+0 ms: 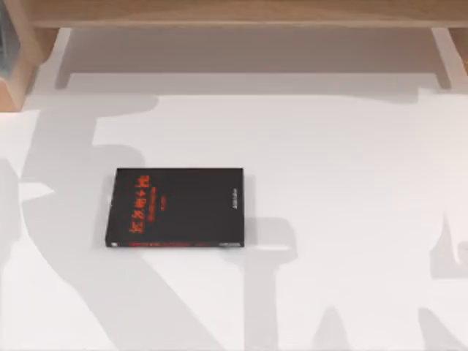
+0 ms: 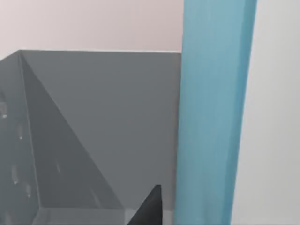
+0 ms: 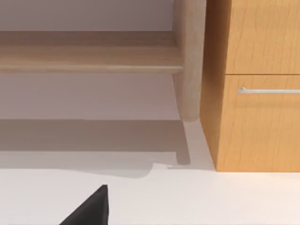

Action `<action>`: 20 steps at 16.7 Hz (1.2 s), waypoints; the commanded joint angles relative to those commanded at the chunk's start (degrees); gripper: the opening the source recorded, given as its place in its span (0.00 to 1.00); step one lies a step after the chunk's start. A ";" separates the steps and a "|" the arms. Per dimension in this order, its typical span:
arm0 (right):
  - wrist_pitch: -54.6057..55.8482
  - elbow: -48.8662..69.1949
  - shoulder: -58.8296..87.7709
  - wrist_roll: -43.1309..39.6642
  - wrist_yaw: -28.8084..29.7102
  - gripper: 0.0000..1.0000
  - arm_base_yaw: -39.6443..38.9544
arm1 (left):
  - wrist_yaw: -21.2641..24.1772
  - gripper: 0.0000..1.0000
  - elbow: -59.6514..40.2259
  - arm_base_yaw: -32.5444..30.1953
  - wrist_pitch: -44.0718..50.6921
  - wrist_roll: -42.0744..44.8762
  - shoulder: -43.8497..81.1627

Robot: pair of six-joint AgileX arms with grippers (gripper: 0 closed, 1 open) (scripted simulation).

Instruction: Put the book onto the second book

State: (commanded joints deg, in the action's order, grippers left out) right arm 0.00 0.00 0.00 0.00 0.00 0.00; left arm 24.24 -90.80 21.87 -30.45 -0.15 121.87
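Note:
The second book [image 1: 175,208], black with red lettering, lies flat on the white table [image 1: 351,183], left of centre in the top view. In the left wrist view the book [image 2: 213,117], light blue, stands upright as a tall strip against a grey holder [image 2: 93,131]. A dark part of my left gripper [image 2: 149,208] shows close beside the light blue book, and I cannot tell whether it touches it. A dark part of my right gripper [image 3: 89,208] hangs over bare table near the back shelf.
A wooden shelf [image 1: 241,14] runs along the back of the table, with a round wooden post [image 3: 190,61] under it. A wooden cabinet [image 3: 258,117] with a drawer handle [image 3: 269,90] stands beside that post. Arm shadows fall across the table.

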 joint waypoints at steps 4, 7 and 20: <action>0.00 0.00 0.00 0.00 0.00 1.00 0.00 | 0.00 0.17 0.00 0.00 0.00 0.00 0.00; 0.00 0.00 0.00 0.00 0.00 1.00 0.00 | 0.00 0.00 0.00 0.00 0.00 0.00 0.00; 0.00 0.00 0.00 0.00 0.00 1.00 0.00 | 0.43 0.00 1.60 0.66 0.92 0.11 -2.62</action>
State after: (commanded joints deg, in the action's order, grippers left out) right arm 0.00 0.00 0.00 0.00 0.00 0.00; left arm 24.68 -89.20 22.53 -29.53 -0.04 119.25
